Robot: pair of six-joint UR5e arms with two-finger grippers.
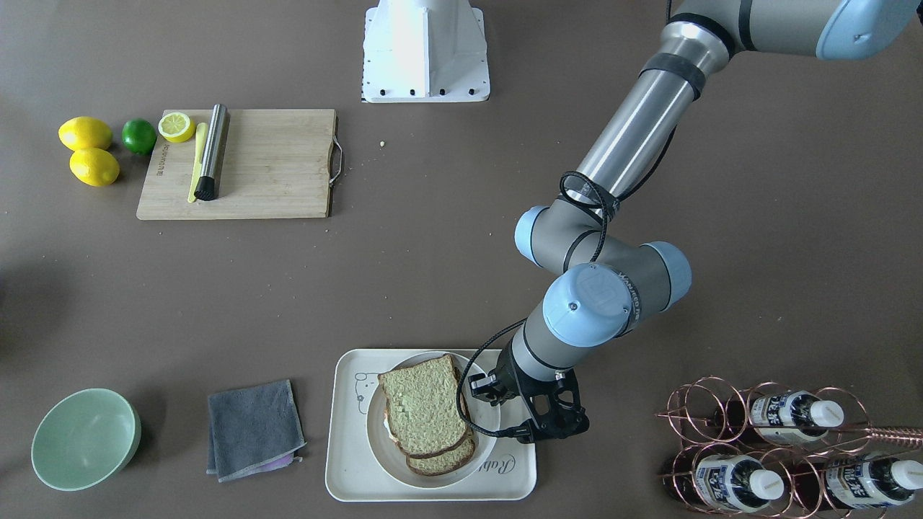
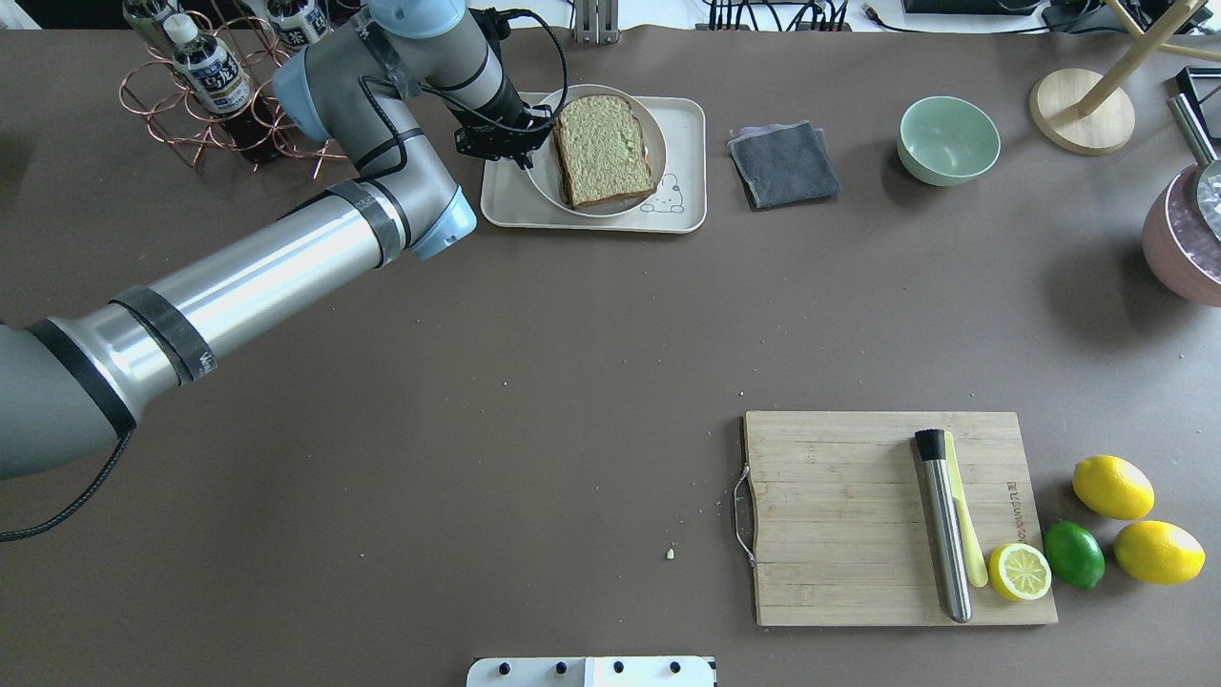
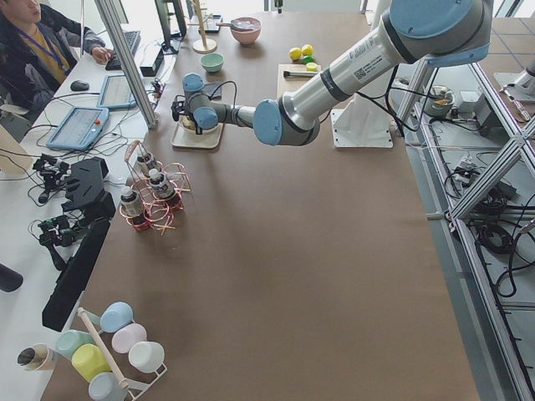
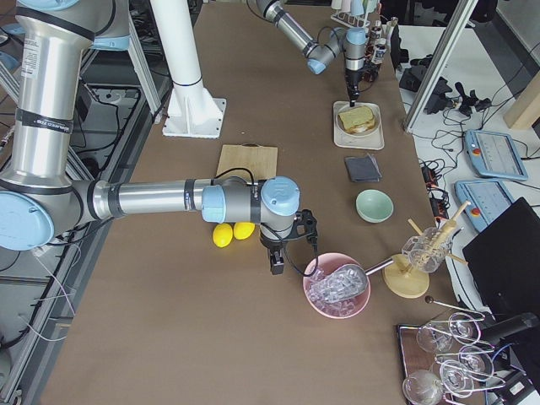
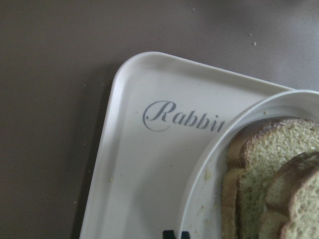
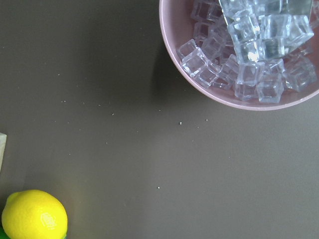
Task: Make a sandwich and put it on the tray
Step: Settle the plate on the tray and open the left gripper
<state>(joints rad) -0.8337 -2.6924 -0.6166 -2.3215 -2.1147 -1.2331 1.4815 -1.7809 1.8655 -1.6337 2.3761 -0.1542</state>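
The sandwich [image 1: 425, 412], two brown-crusted wholegrain slices stacked a little askew, lies on a round white plate [image 1: 372, 434]. The plate rests on the cream tray [image 1: 346, 465] with the "Rabbit" script [image 5: 182, 118]. The egg is hidden between the slices. My left gripper [image 5: 176, 233] stands at the plate's rim [image 5: 207, 191] on the script side. Its fingertips sit close together with only a thin gap, apparently pinching that rim. My right gripper [image 4: 277, 260] hovers far off beside a pink bowl of ice cubes [image 6: 249, 55]. I cannot tell whether it is open or shut.
A copper rack of bottles [image 1: 779, 447] stands close beside the left arm. A folded grey cloth [image 1: 252, 429] and a green bowl [image 1: 85, 438] lie past the tray's other side. Far away are a wooden cutting board [image 1: 274, 166] with a steel muddler [image 1: 213, 151], lemons [image 1: 85, 133] and a lime [image 1: 138, 135].
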